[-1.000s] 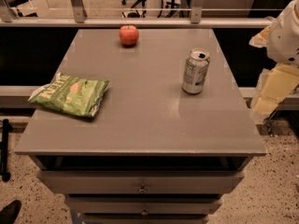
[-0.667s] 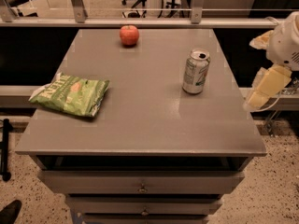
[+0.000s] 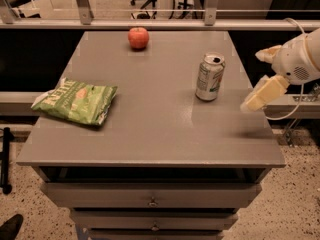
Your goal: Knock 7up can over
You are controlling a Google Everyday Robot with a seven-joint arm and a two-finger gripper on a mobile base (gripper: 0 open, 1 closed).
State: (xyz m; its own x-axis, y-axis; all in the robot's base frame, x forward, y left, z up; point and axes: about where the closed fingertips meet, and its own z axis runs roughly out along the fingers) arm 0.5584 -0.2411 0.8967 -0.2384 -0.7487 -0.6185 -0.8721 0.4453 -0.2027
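Observation:
The 7up can (image 3: 209,77) stands upright on the right half of the grey table (image 3: 150,129), silver with green and red marks and an opened top. My gripper (image 3: 261,74) hangs at the table's right edge, a short way to the right of the can and apart from it. Its two cream fingers (image 3: 263,92) are spread open with nothing between them. The white wrist (image 3: 300,59) behind it reaches in from the right.
A green chip bag (image 3: 75,102) lies flat near the table's left edge. A red apple (image 3: 138,37) sits at the back centre. A railing (image 3: 150,24) runs behind the table. Drawers (image 3: 150,199) are under the tabletop.
My gripper has moved left and slightly forward, from beside the table to over its right edge, closer to the can. The can, bag and apple have not moved.

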